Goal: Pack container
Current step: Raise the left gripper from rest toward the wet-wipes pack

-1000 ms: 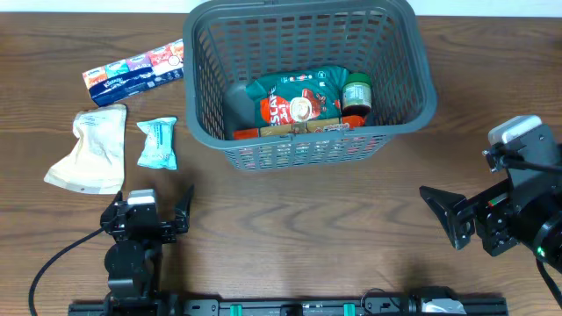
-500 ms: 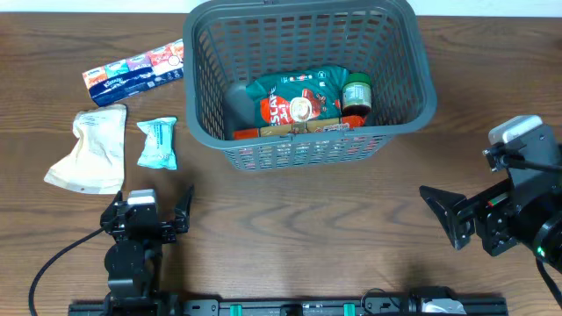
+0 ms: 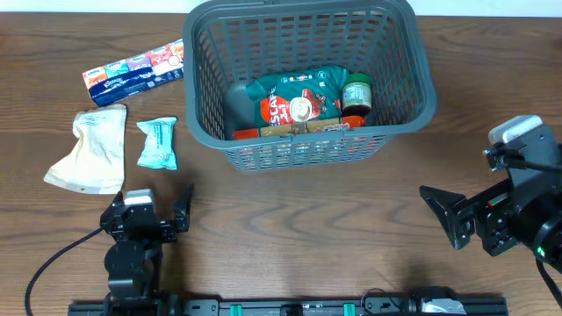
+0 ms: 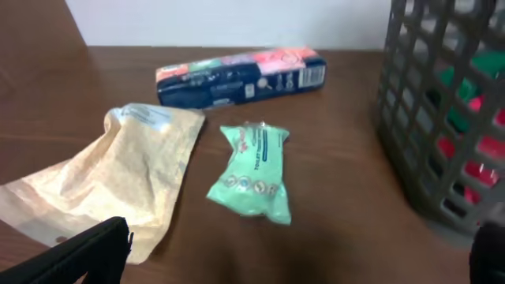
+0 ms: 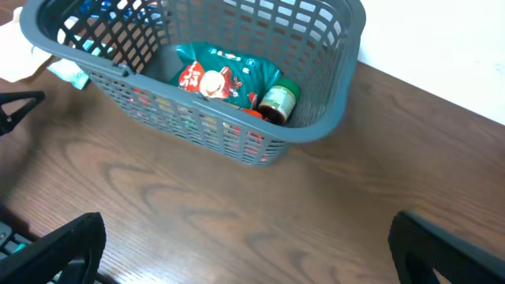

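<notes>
Wide wooden table (image 3: 307, 228) under everything, folks. At its far middle stands the container (image 3: 299, 151), the big dark grey lattice basket, upright, already carrying cargo.

Right gripper (image 3: 439, 219) hovers over the table's near right, well apart from the basket, jaws spread as wide as they go and holding nothing. Its wrist view looks straight at the basket between the two dark fingers.

Left gripper (image 3: 149, 204) sits at the near left, jaws fully apart too, empty, pointing toward the loose packets.

Just beyond it a crumpled beige pouch (image 3: 88, 154) lies flat on the table.

Inside the basket, a teal snack bag (image 3: 294, 96) lies on the floor, with a red box (image 3: 290, 132) along the near wall.

Farther left, a long strip of tissue packs (image 3: 133, 72) lies at an angle near the basket's left side.

A small mint-green packet (image 3: 158, 143) lies just beside the pouch, between it and the basket.

Smallest of all, a green-lidded jar (image 3: 356, 92) lies by the teal bag's right edge, inside the basket.
</notes>
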Controlling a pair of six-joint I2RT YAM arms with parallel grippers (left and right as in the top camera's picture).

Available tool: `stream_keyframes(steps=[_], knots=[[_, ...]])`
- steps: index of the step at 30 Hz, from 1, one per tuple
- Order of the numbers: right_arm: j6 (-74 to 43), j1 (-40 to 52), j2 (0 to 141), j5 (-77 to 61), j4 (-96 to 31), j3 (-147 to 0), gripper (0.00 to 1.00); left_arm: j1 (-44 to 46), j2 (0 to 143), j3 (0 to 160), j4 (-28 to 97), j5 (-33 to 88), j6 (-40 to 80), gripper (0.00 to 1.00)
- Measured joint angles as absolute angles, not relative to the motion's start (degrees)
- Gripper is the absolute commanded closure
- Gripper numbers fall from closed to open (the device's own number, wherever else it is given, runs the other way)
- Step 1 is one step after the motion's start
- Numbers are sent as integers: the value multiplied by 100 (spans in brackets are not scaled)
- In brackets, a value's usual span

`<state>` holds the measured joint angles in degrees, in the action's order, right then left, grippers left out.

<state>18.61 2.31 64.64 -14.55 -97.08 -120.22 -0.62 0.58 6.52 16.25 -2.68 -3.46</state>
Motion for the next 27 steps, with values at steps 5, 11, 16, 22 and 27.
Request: stream_keyframes(steps=[5,11,16,22,27], knots=[[1861,231,6464,-1455,-9708,-12020,1,-62,281,617,1033,-266,207,1],[1861,231,6462,-1455,-9710,-12018,1,-62,1726,1199,1057,-301,556,1],[1861,231,6460,-1452,-9706,-12014,1,-62,3546,2440,1437,-344,624,1],[1861,231,6460,-1452,-9710,-12005,1,-239,5756,4281,2611,-467,626,2],[1861,233,6460,-1452,-9712,-11996,1,-725,6899,5673,3214,-443,628,2]])
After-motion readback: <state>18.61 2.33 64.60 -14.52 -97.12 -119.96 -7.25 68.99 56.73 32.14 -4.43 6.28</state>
